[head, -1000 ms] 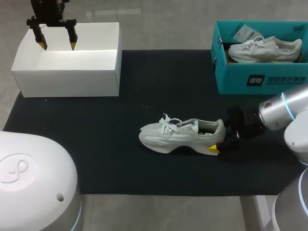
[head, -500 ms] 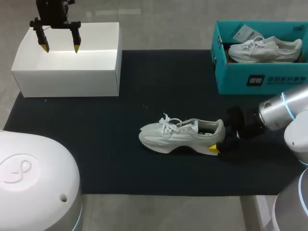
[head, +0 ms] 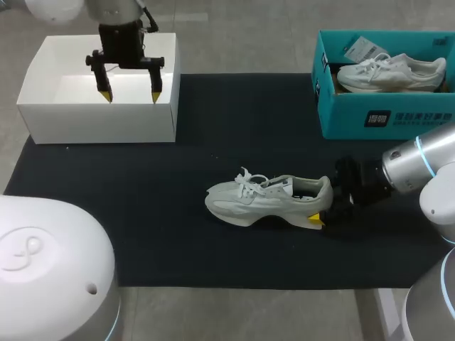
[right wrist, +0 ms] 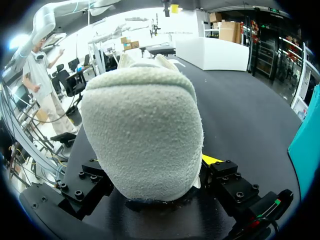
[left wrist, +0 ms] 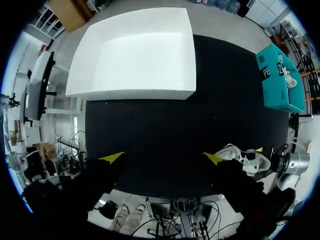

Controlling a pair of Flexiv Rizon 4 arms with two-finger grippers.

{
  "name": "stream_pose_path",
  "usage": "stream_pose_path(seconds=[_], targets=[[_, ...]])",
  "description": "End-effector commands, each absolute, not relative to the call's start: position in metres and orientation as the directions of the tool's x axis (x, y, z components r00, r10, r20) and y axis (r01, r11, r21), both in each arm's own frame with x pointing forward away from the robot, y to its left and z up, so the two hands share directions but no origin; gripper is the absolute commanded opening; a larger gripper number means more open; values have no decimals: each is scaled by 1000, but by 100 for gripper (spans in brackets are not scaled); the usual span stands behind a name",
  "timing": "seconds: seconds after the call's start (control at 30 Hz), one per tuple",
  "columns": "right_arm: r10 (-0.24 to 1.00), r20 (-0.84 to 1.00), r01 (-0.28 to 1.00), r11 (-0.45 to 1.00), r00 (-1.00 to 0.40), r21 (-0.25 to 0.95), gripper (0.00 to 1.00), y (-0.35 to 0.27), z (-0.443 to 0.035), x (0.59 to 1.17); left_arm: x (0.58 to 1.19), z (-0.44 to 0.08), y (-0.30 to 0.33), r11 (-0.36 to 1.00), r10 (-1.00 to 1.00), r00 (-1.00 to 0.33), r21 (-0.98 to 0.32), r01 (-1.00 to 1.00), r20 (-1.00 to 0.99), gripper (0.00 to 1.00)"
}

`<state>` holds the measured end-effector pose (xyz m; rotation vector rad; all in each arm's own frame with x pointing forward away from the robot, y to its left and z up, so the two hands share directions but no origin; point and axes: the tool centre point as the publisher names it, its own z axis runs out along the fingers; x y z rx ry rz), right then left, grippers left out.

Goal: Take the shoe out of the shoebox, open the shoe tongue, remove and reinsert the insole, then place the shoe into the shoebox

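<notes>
A white sneaker (head: 266, 199) lies on its sole on the black mat (head: 142, 213), toe to the left, laces tied. My right gripper (head: 323, 206) comes in low from the right and is shut on the shoe's heel; one yellow tip shows at the near side of the heel. In the right wrist view the heel (right wrist: 145, 135) fills the space between the fingers of the right gripper (right wrist: 150, 170). My left gripper (head: 129, 94) hangs open over the mat, in front of the empty white box (head: 99, 121). From the left gripper (left wrist: 164, 158), the mat lies below and the sneaker (left wrist: 245, 157) is off to one side.
A teal shoebox (head: 384, 117) at the back right holds a second white sneaker (head: 391, 73) and a tag. The white box (left wrist: 140, 92) stands at the mat's back left edge. Bare mat stretches between the white box and the shoe.
My left arm has swung from the white box's back left corner to the right and forward, over the mat in front of the box. The right arm and shoe have not moved.
</notes>
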<state>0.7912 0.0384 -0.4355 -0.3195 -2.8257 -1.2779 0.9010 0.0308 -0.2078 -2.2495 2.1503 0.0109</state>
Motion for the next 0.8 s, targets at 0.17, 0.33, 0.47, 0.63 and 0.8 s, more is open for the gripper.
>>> stream_pose_path(seconds=[0.17, 0.33, 0.47, 0.63, 0.8], targets=[[178, 104, 196, 643, -978, 740, 0, 40, -439, 791, 858, -210, -10, 25, -999, -21, -121, -992, -34, 100], [178, 104, 196, 643, -978, 740, 0, 40, -439, 791, 842, -213, -43, 79, -997, -79, -109, -991, 0, 100], [178, 104, 196, 643, -978, 740, 0, 40, -439, 791, 828, -215, -68, 118, -993, -116, -119, -986, -22, 100], [178, 104, 196, 643, -978, 740, 0, 40, -439, 791, 815, -223, -95, 220, -975, -222, -123, -968, 2, 100], [178, 104, 196, 643, -978, 740, 0, 40, -439, 791, 804, -233, -124, 249, -968, -250, -137, -959, -7, 100]])
